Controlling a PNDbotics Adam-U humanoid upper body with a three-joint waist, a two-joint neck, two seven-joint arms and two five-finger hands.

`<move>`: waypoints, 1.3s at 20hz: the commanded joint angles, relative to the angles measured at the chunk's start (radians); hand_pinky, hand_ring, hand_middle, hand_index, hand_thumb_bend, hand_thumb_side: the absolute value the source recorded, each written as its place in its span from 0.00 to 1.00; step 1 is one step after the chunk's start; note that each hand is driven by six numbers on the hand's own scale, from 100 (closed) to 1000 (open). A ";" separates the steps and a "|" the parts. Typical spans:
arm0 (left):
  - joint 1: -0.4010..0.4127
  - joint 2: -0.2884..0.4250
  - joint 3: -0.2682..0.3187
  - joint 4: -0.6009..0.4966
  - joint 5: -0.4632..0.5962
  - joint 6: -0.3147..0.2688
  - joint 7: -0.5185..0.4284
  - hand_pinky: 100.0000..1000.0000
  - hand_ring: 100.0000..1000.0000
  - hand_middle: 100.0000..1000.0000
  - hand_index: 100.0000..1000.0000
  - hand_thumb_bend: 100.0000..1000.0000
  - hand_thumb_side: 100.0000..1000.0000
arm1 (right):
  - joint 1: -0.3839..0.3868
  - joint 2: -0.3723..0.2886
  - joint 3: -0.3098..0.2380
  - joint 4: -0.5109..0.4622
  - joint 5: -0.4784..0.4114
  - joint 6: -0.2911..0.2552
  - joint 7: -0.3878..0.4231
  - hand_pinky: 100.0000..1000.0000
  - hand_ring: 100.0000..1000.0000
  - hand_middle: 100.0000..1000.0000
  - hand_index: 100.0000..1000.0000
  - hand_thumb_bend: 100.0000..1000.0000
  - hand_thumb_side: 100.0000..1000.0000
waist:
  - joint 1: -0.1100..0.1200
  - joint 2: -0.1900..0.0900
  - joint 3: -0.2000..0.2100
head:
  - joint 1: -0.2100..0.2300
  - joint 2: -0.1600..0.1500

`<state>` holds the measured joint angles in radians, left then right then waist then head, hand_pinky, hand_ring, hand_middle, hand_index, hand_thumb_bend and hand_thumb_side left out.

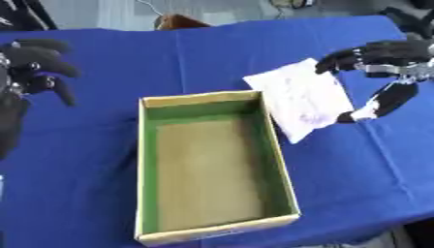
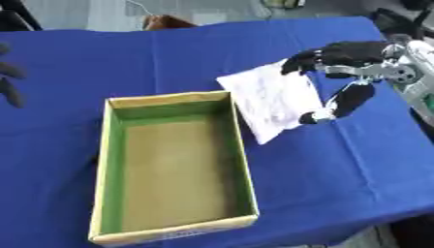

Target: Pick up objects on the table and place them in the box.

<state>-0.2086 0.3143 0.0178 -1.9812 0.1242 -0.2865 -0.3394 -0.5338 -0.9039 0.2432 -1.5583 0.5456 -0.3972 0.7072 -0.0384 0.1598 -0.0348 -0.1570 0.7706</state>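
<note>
Left eye view shows the white packet [image 1: 301, 99] best: a flat, pale rectangle with faint purplish marks across its face, none of them clear enough to read as words or a brand. It sits tilted, one long edge near the right wall of the box [image 1: 284, 160], its lower corner pointing down toward the blue cloth [image 1: 356, 174] that covers the table. I cannot tell whether that corner touches the cloth or the box rim.

The right hand [image 2: 352, 60] comes in from the right side and is spread open beside the packet: dark fingers [image 2: 301, 60] reach toward its upper far corner, and the thumb [image 2: 339, 104], with a light tip, is near the packet's lower right edge, but the packet is not pinched between them.

The box is an open rectangular carton with yellowish rims, green inner walls and a brown floor, lying lengthwise on the cloth with nothing visible inside it. A pale strip on its near outer wall may carry print, but it cannot be read.

The left hand [image 1: 30, 68] hangs at the left edge, well apart from the box, its fingers loosely bent and holding nothing.
</note>
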 commanded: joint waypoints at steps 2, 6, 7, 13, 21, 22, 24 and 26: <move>-0.012 0.023 -0.002 -0.019 0.003 -0.003 -0.003 0.35 0.60 0.76 0.77 0.00 1.00 | -0.025 -0.046 -0.006 -0.006 -0.003 -0.013 0.021 0.71 0.78 0.95 0.98 0.49 0.63 | -0.002 -0.013 0.001 | -0.015 -0.001; -0.011 0.023 -0.004 -0.019 0.002 -0.002 -0.005 0.35 0.60 0.76 0.77 0.00 1.00 | -0.035 -0.052 -0.002 -0.005 0.000 -0.016 0.026 0.71 0.78 0.96 0.98 0.49 0.63 | -0.004 -0.013 0.002 | -0.013 -0.001; -0.011 0.024 -0.004 -0.019 0.001 -0.001 -0.005 0.35 0.60 0.76 0.77 0.00 1.00 | -0.039 -0.053 -0.001 -0.003 0.002 -0.016 0.027 0.71 0.78 0.96 0.98 0.50 0.62 | -0.005 -0.013 0.002 | -0.013 -0.001; -0.010 0.024 -0.008 -0.019 0.001 0.000 -0.010 0.35 0.60 0.76 0.77 0.00 1.00 | -0.086 -0.032 0.019 0.050 0.041 -0.023 0.046 0.72 0.78 0.96 0.98 0.51 0.62 | -0.007 -0.015 0.005 | -0.017 -0.001; -0.012 0.021 -0.012 -0.019 0.002 -0.003 -0.016 0.35 0.60 0.76 0.76 0.00 1.00 | -0.172 0.058 0.032 0.205 0.160 -0.061 0.036 0.71 0.77 0.96 0.96 0.53 0.61 | 0.000 -0.013 0.017 | -0.028 -0.001; -0.013 0.020 -0.013 -0.019 0.001 -0.003 -0.017 0.35 0.60 0.76 0.77 0.00 1.00 | -0.176 0.063 0.030 0.218 0.173 -0.065 0.029 0.71 0.77 0.96 0.96 0.53 0.61 | 0.000 -0.012 0.019 | -0.028 -0.001; -0.013 0.020 -0.013 -0.019 0.001 -0.004 -0.017 0.35 0.60 0.76 0.77 0.00 1.00 | -0.180 0.070 0.029 0.238 0.191 -0.075 0.017 0.71 0.77 0.96 0.96 0.53 0.61 | 0.000 -0.011 0.020 | -0.029 -0.001; -0.013 0.020 -0.012 -0.019 0.002 -0.004 -0.016 0.35 0.60 0.76 0.77 0.00 1.00 | -0.181 0.073 0.028 0.252 0.204 -0.082 0.007 0.71 0.77 0.96 0.96 0.53 0.61 | 0.000 -0.010 0.020 | -0.029 -0.001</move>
<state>-0.2088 0.3219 0.0060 -1.9812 0.1241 -0.2897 -0.3534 -0.6928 -0.8133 0.2839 -1.3096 0.7385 -0.4308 0.6792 -0.0383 0.1613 -0.0153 -0.1745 0.7706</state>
